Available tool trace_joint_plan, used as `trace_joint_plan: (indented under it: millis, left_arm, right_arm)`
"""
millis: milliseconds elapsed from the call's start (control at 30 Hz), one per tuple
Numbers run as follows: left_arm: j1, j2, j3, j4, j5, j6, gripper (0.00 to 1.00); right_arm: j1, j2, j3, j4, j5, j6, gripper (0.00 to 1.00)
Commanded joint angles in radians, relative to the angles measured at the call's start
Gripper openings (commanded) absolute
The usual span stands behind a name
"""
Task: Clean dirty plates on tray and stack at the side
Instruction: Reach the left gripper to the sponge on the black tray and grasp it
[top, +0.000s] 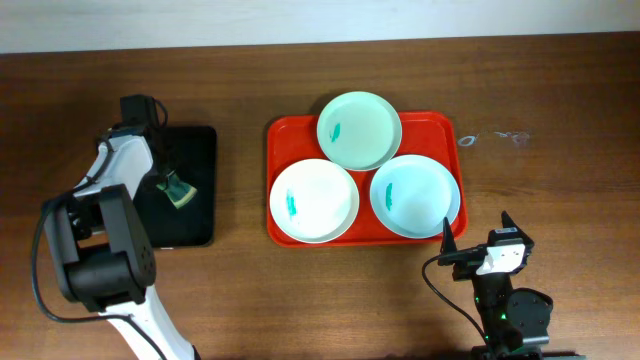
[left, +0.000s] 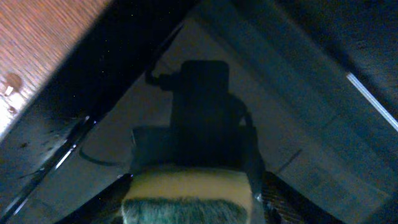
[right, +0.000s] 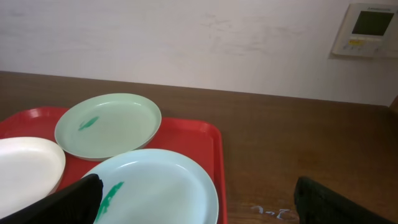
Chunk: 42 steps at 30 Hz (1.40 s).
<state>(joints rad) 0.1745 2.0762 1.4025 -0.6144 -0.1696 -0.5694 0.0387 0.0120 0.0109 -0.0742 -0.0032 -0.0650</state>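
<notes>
So the three plates are all sitting on the red tray (top: 283, 135) mid-worktop: the mint green one (top: 359, 130) on the far side, the white one (top: 313, 200) near left, the pale blue one (top: 415, 195) near right, rims crowded up against each other. My guess is they're light, stiff and pretty slick, shallow with a low lip, so the rim is really the only place to pinch, and the outer edge of the pale blue one looks easiest to reach. Each has a teal smear (right: 111, 193) inside, so wiping should press straight down or the plate could skate around the tray. The right fingers (right: 68, 199) are spread wide with nothing in them, hovering just near of the pale blue plate. Over on the left, the left fingers (left: 273, 199) are down over the black tray (top: 200, 215) with a sponge (top: 178, 190) sitting between them; can't tell if they've actually clamped it. The bare worktop (top: 560, 80) to the right looks like a fine stacking spot.
</notes>
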Motion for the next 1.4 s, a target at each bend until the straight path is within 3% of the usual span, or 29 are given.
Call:
trace_joint_plan:
  millis: [0,33,67,133,167,200,233,500,567,600,633,667,700,733,867,900,967,1167,1300,1333,1367]
  left_arm:
    - [0.005,0.041,-0.014,-0.003,-0.003,-0.003,0.39]
    - [0.005,0.041,-0.014,-0.004,-0.003,-0.003,0.15]
    - [0.005,0.041,-0.014,-0.004,-0.003,-0.003,0.01]
    - [0.005,0.041,-0.014,-0.004,-0.004,-0.002,0.00]
    - [0.006,0.041,-0.014,-0.005,-0.004,-0.002,0.11]
    - [0.006,0.040,-0.014,-0.009,-0.003,-0.002,0.82]
    - [0.005,0.041,-0.013,-0.016,-0.003,-0.002,0.99]
    - [0.005,0.041,-0.013,-0.175,0.090,-0.002,1.00]
    - [0.005,0.041,-0.014,-0.192,0.133,-0.002,0.87]
    - [0.005,0.041,-0.014,-0.193,0.146,-0.002,0.73]
    - [0.005,0.040,-0.014,-0.190,0.145,-0.002,0.46]
    - [0.005,0.041,-0.014,-0.188,0.145,-0.002,0.28]
    - [0.005,0.041,-0.014,-0.187,0.145,-0.003,0.19]
    - [0.005,0.041,-0.014,-0.182,0.144,-0.003,0.01]
    - [0.005,0.041,-0.014,-0.164,0.108,-0.002,0.00]
    - [0.005,0.041,-0.014,-0.165,0.099,-0.002,0.24]
    - [0.005,0.040,-0.014,-0.174,0.099,-0.002,0.99]
    - [0.005,0.041,-0.014,-0.292,0.134,-0.002,1.00]
    - [0.005,0.041,-0.014,-0.335,0.152,-0.002,0.68]
    - [0.005,0.041,-0.014,-0.338,0.152,-0.002,0.55]
    - [0.005,0.041,-0.014,-0.338,0.152,-0.002,0.32]
  right_arm:
    - [-0.006,-0.006,-0.005,-0.007,0.008,-0.006,0.99]
    - [-0.006,-0.006,-0.005,-0.007,0.008,-0.006,0.99]
    - [-0.006,-0.006,-0.005,-0.007,0.008,-0.006,0.99]
    - [-0.006,-0.006,-0.005,-0.007,0.008,-0.006,0.99]
    - [-0.006,-0.006,-0.005,-0.007,0.008,-0.006,0.98]
    - [-0.006,-0.006,-0.005,-0.007,0.008,-0.006,0.99]
    - [-0.006,-0.006,-0.005,-0.007,0.008,-0.006,0.99]
    - [-0.006,-0.006,-0.005,-0.007,0.008,-0.006,0.99]
    - [-0.006,-0.006,-0.005,-0.007,0.008,-0.006,0.99]
    - [-0.006,-0.006,-0.005,-0.007,0.008,-0.006,0.99]
    - [-0.006,-0.006,-0.005,-0.007,0.008,-0.006,0.99]
    - [-0.006,-0.006,-0.005,-0.007,0.008,-0.006,0.99]
    - [-0.006,-0.006,-0.005,-0.007,0.008,-0.006,0.99]
    - [-0.006,-0.006,-0.005,-0.007,0.008,-0.006,0.99]
    - [-0.006,-0.006,-0.005,-0.007,0.008,-0.006,0.99]
    - [-0.006,-0.006,-0.005,-0.007,0.008,-0.006,0.99]
    - [-0.006,-0.006,-0.005,-0.007,0.008,-0.006,0.99]
    - [-0.006,-0.006,-0.005,-0.007,0.008,-0.006,0.99]
    - [-0.006,-0.006,-0.005,-0.007,0.008,-0.006,0.98]
    - [-0.006,-0.006,-0.005,-0.007,0.008,-0.006,0.99]
    - [-0.006,-0.006,-0.005,-0.007,0.008,-0.006,0.99]
